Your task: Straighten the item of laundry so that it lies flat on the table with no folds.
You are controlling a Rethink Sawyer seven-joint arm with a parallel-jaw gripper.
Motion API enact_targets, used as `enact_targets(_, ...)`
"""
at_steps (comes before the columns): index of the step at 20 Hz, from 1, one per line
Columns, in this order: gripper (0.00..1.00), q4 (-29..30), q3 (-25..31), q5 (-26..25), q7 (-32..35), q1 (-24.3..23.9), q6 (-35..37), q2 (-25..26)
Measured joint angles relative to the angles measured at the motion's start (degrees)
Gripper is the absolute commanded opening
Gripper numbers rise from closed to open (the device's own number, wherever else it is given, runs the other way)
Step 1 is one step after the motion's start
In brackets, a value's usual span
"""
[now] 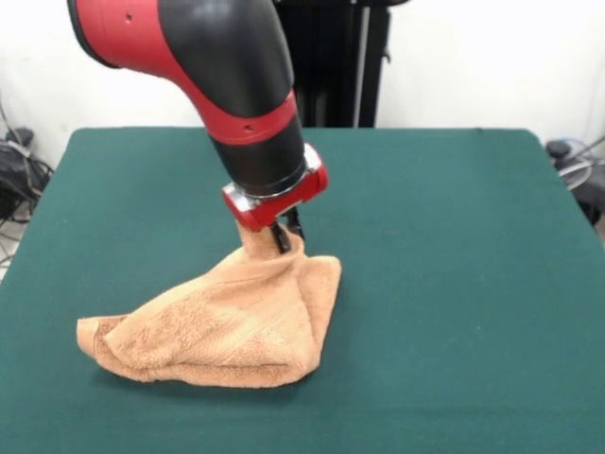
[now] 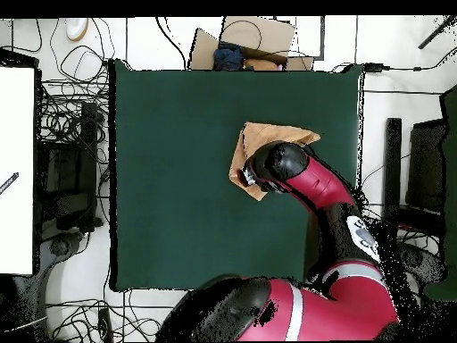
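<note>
The orange-tan terry towel [image 1: 227, 326] lies bunched on the green table [image 1: 454, 284], drawn up into a peak at its far side. My gripper [image 1: 286, 235] is shut on that peak and holds it a little above the table. The rest of the towel spreads down and to the left in a folded, tent-like heap. In the overhead view the towel [image 2: 268, 137] shows partly under the arm, and the gripper [image 2: 248, 176] is mostly hidden by the wrist.
The red and black arm [image 1: 208, 66] comes down from the upper left. Cables [image 1: 19, 170] lie off the table's left edge. A cardboard box [image 2: 245, 45] sits beyond the table's far edge in the overhead view.
</note>
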Motion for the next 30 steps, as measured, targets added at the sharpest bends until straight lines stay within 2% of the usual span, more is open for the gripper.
enact_targets(9,0.00,2.48,5.90,0.01,0.00,-3.53,0.80,0.12)
enact_targets(18,0.00,2.74,8.88,-1.11,0.00,-6.98,4.61,0.38)
enact_targets(30,0.00,2.71,13.26,-8.58,0.00,-11.94,16.35,0.79)
